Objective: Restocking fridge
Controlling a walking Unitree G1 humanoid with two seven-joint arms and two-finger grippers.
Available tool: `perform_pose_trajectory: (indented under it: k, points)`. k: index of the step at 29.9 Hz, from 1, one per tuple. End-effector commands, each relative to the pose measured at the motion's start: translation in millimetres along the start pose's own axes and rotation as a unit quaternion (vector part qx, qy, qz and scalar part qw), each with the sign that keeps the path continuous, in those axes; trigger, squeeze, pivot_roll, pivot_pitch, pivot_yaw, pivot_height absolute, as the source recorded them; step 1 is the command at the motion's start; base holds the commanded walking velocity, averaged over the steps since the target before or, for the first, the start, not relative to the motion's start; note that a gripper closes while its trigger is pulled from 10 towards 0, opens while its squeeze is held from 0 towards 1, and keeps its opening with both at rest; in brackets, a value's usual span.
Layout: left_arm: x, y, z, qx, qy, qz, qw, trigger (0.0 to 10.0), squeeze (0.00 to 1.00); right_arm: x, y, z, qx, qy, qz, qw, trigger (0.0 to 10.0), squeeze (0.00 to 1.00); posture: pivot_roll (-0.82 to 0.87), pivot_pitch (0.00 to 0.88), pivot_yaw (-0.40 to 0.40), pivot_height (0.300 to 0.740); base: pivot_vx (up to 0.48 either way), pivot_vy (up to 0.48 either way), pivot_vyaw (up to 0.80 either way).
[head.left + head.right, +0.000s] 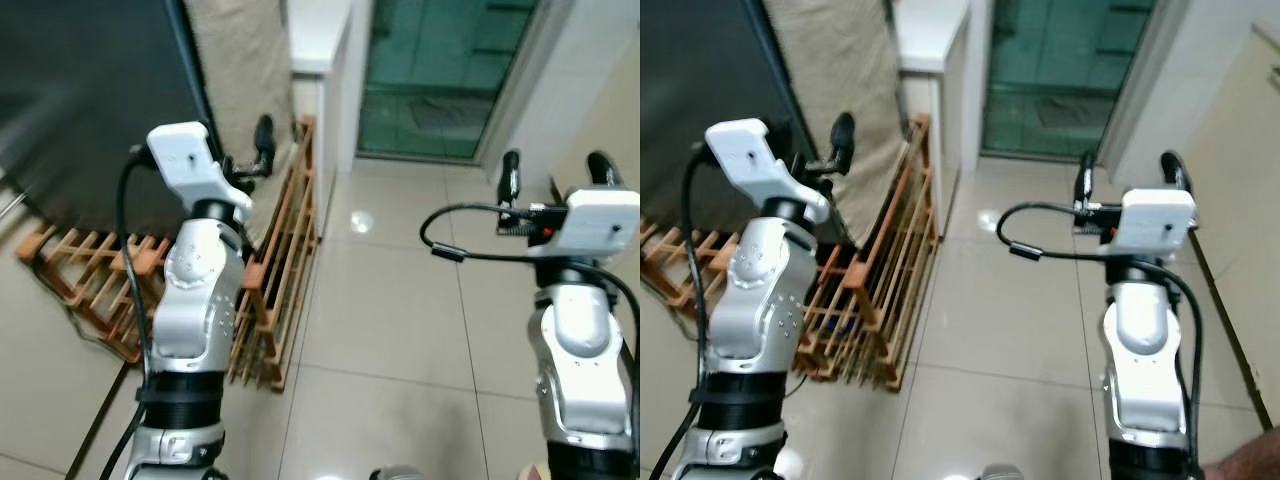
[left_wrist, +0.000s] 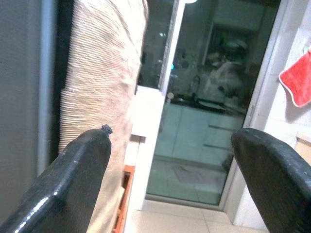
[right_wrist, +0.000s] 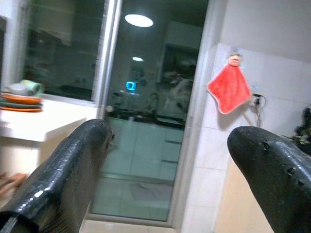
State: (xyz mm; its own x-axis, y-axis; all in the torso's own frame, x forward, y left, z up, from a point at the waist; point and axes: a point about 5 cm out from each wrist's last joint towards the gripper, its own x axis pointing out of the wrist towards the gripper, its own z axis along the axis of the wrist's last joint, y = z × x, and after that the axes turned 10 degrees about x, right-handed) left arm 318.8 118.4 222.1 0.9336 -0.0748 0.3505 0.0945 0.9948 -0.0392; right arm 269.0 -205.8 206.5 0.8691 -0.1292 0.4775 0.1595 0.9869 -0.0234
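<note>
Head view has both arms raised over a tiled floor (image 1: 400,300). The left hand (image 2: 170,160) and right hand (image 3: 167,160) both have their fingers spread wide, nothing in either. No groceries to be seen, and I can't pick out a fridge for sure; the big dark panel (image 1: 90,100) on the robot's left might be it. A wooden rack (image 1: 280,270) stands on the floor just beside the left arm, glass door (image 1: 440,75) straight ahead. My guess: it's hunting for stock, so turn slowly and keep that left elbow off the rack.
</note>
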Motion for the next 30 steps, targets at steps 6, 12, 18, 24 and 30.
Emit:
perform_pose_trajectory:
  k: [6, 12, 18, 24, 30]
  points:
    - [2.4, 8.6, 1, -0.002, 0.004, 0.027, 1.000, 10.0, 0.00, 2.5, 5.5, 0, 0.007, 0.000, 0.012, 1.000, 10.0, 0.23, -0.18, 0.046, 0.048, 0.740, 0.320, 0.000, 0.00]
    - [2.2, 11.5, 0, -0.002, 0.005, 0.037, 0.999, 10.0, 0.00, 1.9, 6.0, -2, 0.009, 0.004, 0.015, 1.000, 10.0, 0.23, -0.18, 0.041, 0.048, 0.740, 0.000, 0.000, 0.00]
    - [3.7, 13.4, 0, -0.004, 0.013, 0.042, 0.999, 10.0, 0.00, -1.4, 6.9, -9, 0.017, 0.023, 0.016, 0.999, 10.0, 0.23, -0.18, 0.036, 0.048, 0.740, 0.000, 0.000, 0.00]
    - [9.7, -17.0, -15, -0.007, 0.072, -0.085, 0.994, 10.0, 0.00, -2.5, -1.1, -18, 0.048, 0.048, -0.014, 0.998, 10.0, 0.22, -0.18, 0.030, 0.051, 0.740, 0.000, 0.000, 0.00]
    - [18.2, -27.5, -24, -0.004, 0.092, -0.112, 0.989, 10.0, 0.00, -4.2, -4.5, -28, 0.062, 0.076, -0.021, 0.995, 10.0, 0.22, -0.19, 0.035, 0.056, 0.740, 0.000, 0.000, 0.00]
